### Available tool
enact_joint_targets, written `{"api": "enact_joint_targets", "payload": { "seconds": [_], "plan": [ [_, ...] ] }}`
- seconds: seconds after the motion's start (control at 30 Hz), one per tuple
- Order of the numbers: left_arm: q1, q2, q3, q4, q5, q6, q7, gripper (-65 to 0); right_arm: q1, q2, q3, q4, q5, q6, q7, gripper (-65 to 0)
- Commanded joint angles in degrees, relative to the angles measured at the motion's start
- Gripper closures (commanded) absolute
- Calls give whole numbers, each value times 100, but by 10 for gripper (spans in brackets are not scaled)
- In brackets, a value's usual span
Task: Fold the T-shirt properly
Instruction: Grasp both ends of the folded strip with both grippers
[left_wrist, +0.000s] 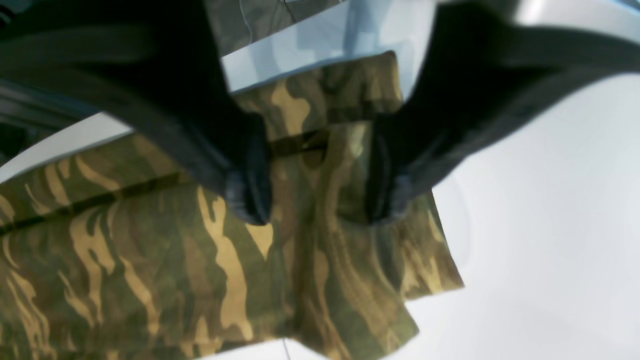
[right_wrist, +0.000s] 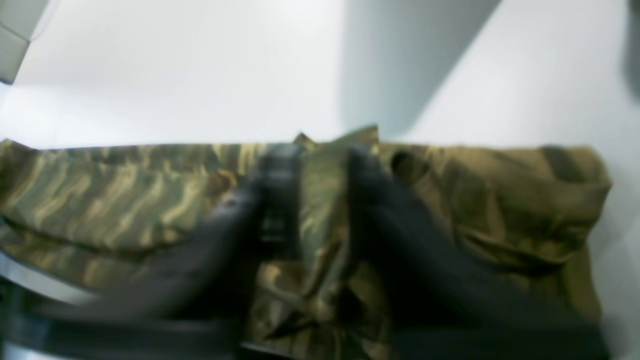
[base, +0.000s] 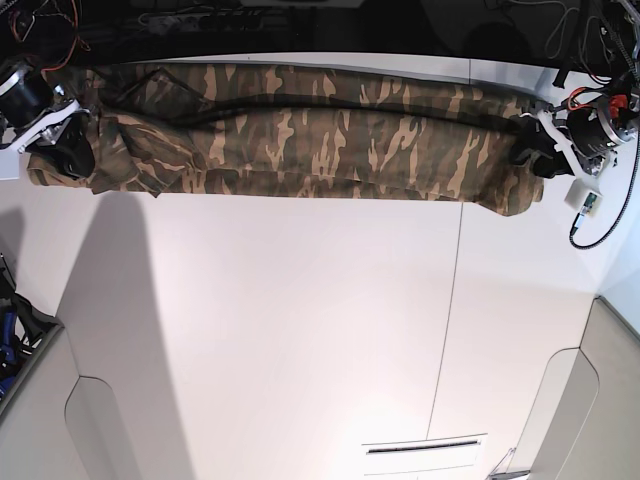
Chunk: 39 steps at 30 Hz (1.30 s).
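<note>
**A:** Where is the T-shirt (base: 300, 135) relative to the two grippers?

**B:** It lies as a long folded band along the far edge of the white table (base: 300, 330), stretched between them. The right gripper (base: 62, 150) is at one end, the left gripper (base: 530, 152) at the other.

**A:** How do the left jaws stand?

**B:** Parted. In the left wrist view the left gripper (left_wrist: 320, 200) has its two dark fingers (left_wrist: 250, 185) spread, with camouflage cloth lying in the gap between them and spreading out below the tips. A dark seam line runs across the cloth from one finger to the other. Whether the tips press into the fabric or sit just above it — I cannot tell.

**A:** And the right jaws?

**B:** The right wrist view is blurred, but the right gripper (right_wrist: 320, 180) shows a raised ridge of cloth standing between its fingers (right_wrist: 372, 200), both close against it. It is still closing on that fold. Bunched, creased cloth lies to either side of the jaws and below them — bare table beyond the tips.
</note>
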Motion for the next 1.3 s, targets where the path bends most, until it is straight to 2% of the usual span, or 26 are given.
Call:
{"api": "enact_joint_targets", "payload": {
  "seconds": [0.0,0.2,0.4,0.47,0.7,0.83,0.97,1.07,1.2,1.27],
  "plan": [
    [-11,-15,-55,90,-50,0,-107,-377,9,66,-11,-46,-68,37,153,0],
    [-11,262,-55,-94,197,2,-382,-381,13,293,-168,-1178,-463,37,656,0],
    [-11,308,-101,-306,568,328,-621,-382,195,540,-186,-2197,-389,39,710,0],
    [-13,310,-212,-306,562,448,-621,-381,201,555,-186,-2256,-240,39,678,0],
    [-11,328,-855,-317,243,448,-619,-382,223,555,-186,-2256,37,37,619,0],
    [-11,424,-859,-446,306,446,-621,-382,271,555,-186,-2256,72,37,579,0],
    [-11,535,-841,-673,262,396,-673,-427,271,555,-186,-2256,74,37,553,0],
    [-13,531,-841,-935,234,350,-802,-432,284,555,-186,-2256,74,37,533,0],
    [-13,531,-841,-1250,-127,120,-782,-432,282,557,-186,-2256,173,37,511,0],
    [-13,531,-841,-1370,-153,122,-791,-432,282,555,-186,-2256,256,37,468,0]
  ]
}}
